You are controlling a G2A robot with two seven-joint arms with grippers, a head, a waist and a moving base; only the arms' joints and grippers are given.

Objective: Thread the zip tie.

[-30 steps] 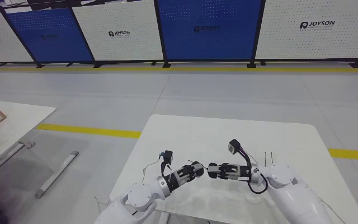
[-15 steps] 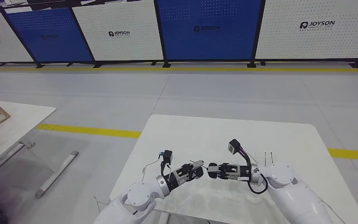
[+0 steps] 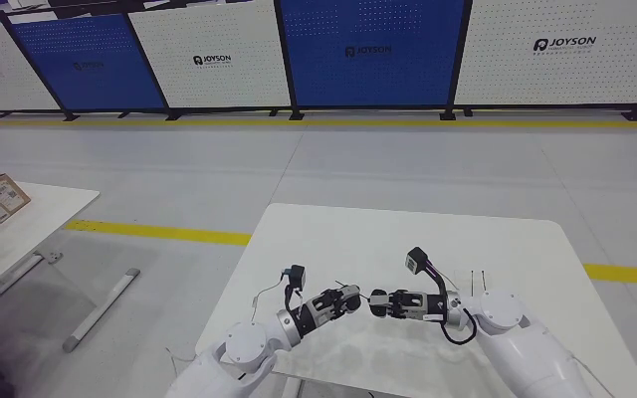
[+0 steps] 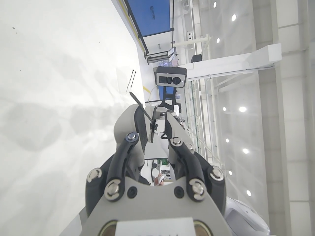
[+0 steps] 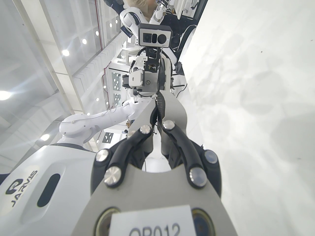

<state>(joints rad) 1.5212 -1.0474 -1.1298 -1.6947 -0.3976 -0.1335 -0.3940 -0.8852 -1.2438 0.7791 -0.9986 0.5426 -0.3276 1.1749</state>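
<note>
A thin black zip tie (image 4: 140, 106) runs slantwise across one pad of my left gripper (image 4: 152, 114), whose fingers stand apart; the tie's far end lies in the gap between them. My right gripper (image 5: 158, 96) is shut, pads pressed together on the tie, and points straight at the left one. In the top view, the left gripper (image 3: 348, 296) and right gripper (image 3: 377, 298) meet tip to tip low over the white table (image 3: 418, 239), near its front edge. A thin black strip of the tie (image 3: 341, 286) sticks out beside them.
Two spare black zip ties (image 3: 478, 282) lie on the table beside my right arm, also seen as spare ties (image 4: 133, 77) in the left wrist view. Another white table (image 3: 40, 209) stands off to the left. Bare tabletop stretches behind both grippers.
My left gripper has shifted slightly at the meeting point. The right arm has stayed still.
</note>
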